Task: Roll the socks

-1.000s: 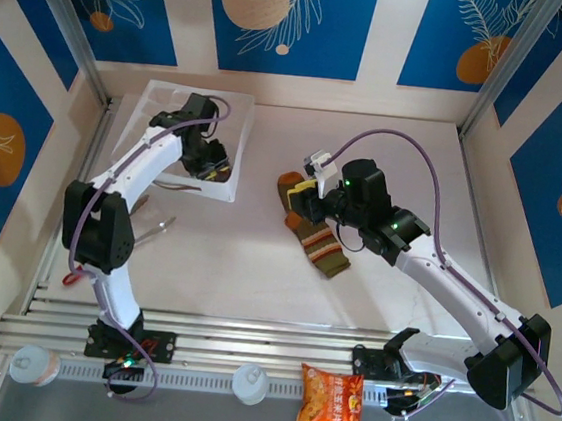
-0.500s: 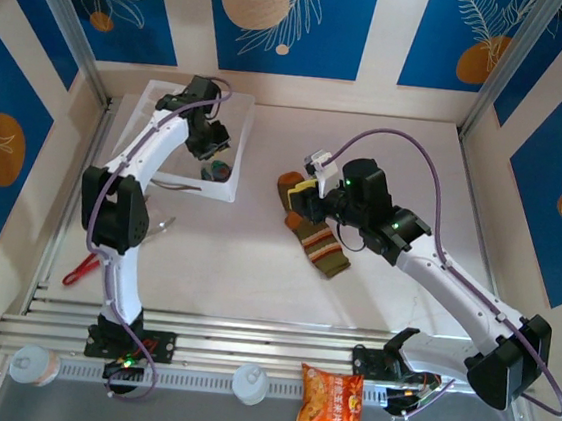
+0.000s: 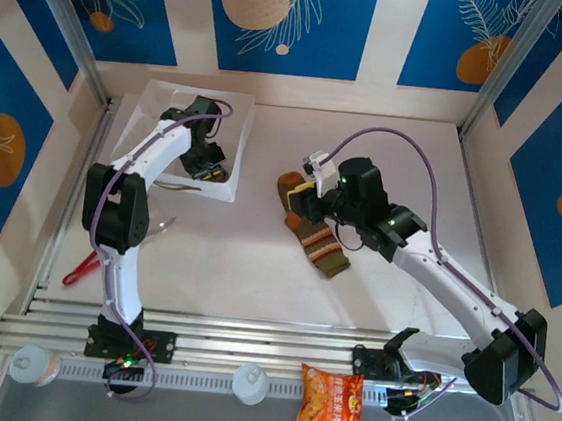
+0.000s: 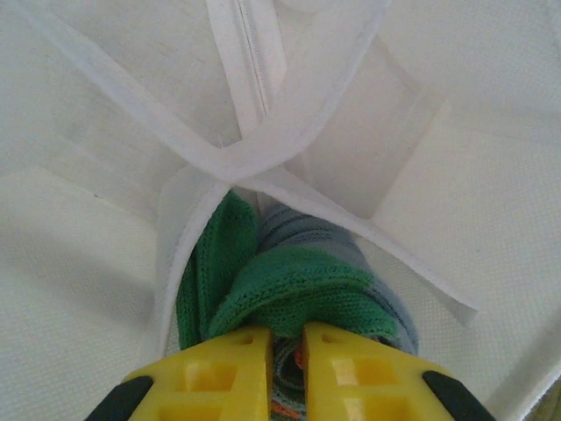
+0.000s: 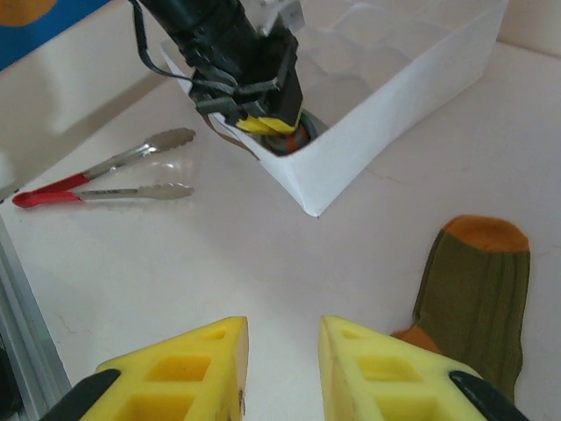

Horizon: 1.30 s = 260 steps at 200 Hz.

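The grey-blue sock (image 4: 298,281) with its green heel lies bunched in a corner compartment of the white fabric box (image 3: 232,125). My left gripper (image 4: 287,338) reaches down into the box and is shut on this sock, with knit fabric pinched between its yellow fingers (image 4: 219,368). In the right wrist view the left gripper (image 5: 263,125) stands at the box's near corner. The olive-brown sock (image 3: 319,250) with orange heel and toe lies flat on the table. My right gripper (image 5: 282,338) hovers open beside that sock (image 5: 478,289), with nothing between its fingers.
Red-handled metal tongs (image 5: 114,175) lie on the table in front of the white box (image 5: 394,96). An orange snack packet (image 3: 331,400) sits on the rail at the near edge. White straps (image 4: 254,158) cross inside the box above the sock.
My left gripper lifted slightly, then came back down into the box corner and closed tighter on the grey-blue sock. The right arm has barely moved.
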Available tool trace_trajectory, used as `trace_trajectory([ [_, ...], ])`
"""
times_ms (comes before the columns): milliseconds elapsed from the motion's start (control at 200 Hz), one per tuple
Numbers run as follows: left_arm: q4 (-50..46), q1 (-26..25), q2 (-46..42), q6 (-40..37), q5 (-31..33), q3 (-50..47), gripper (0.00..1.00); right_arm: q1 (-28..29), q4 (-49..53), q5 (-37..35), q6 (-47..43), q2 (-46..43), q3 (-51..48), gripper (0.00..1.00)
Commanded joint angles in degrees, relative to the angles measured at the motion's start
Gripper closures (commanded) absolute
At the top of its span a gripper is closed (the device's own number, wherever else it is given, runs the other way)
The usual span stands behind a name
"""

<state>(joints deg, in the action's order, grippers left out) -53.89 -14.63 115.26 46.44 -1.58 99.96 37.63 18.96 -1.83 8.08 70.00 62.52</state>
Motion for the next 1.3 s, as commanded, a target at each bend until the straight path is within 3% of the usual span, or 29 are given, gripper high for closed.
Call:
trace_trajectory([
  [0,-4.36,-0.06,-2.33,-0.18,1.99,3.58,0.77,-1.58,5.33,-3.64,3.22,1.68,2.56,0.74],
  [120,-7.54,-0.31,-5.91,1.95,3.89,8.49,0.60,-5.91,10.24,-8.87,12.56,3.09,1.67,0.80],
  [265,-6.70,-2.69,-12.62,2.87,2.54,7.21,0.55,-14.09,16.51,-3.52,21.17,6.43,0.01,0.81],
  [515,9.03,-13.02,-27.26,7.35,-7.74,-17.26,0.55,-18.70,15.16,0.67,26.49,13.88,-5.93,0.73],
  [615,15.37,-17.73,-31.29,9.89,-8.83,-25.45,0.55,-18.83,12.41,1.90,28.47,16.40,-8.82,0.65],
  [715,18.58,-20.96,-33.31,11.99,-9.36,-31.43,0.56,-18.56,10.54,3.80,31.25,19.28,-10.93,0.63],
  [875,18.59,-21.92,-36.40,12.50,-8.31,-36.18,0.56,-13.75,6.20,6.71,38.68,22.72,-13.29,0.62],
  [1145,13.54,-16.88,-38.90,8.98,-6.77,-36.09,0.56,3.98,-3.25,9.17,60.68,32.84,-5.79,0.60],
  [1225,12.78,-14.18,-39.92,8.42,-7.50,-36.70,0.56,7.97,-0.19,8.51,62.32,35.89,-0.37,0.60],
  [1295,11.68,-12.24,-40.58,7.69,-8.40,-37.02,0.56,9.97,2.57,5.75,58.00,35.70,4.01,0.60],
])
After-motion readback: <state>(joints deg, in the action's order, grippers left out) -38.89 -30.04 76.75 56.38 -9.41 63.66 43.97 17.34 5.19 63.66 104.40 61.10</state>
